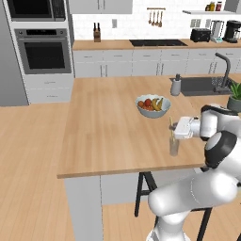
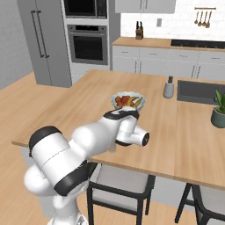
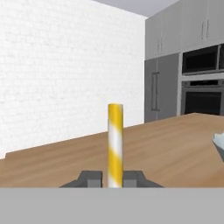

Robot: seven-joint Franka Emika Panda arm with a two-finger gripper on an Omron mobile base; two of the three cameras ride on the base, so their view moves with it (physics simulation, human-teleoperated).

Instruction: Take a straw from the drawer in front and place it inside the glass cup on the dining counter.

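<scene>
My gripper [image 1: 175, 128] is slightly open around the straw [image 1: 171, 126], which stands upright between the fingers. In the hand view the straw [image 3: 115, 144] looks yellow with pale stripes and rises from between the two dark fingertips [image 3: 90, 178]. The glass cup [image 1: 174, 147] stands directly below it on the dining counter [image 1: 103, 122], near the front edge. The straw's lower end reaches the cup's mouth; how deep it goes I cannot tell. In the right base view my own arm hides the cup. The drawer is out of view.
A fruit bowl [image 1: 152, 106] sits just behind the cup. Further back are a dispenser bottle [image 1: 176, 85], the sink [image 1: 202, 84] and a potted plant [image 2: 218, 112]. Dark stools [image 2: 121, 189] stand under the counter's front edge.
</scene>
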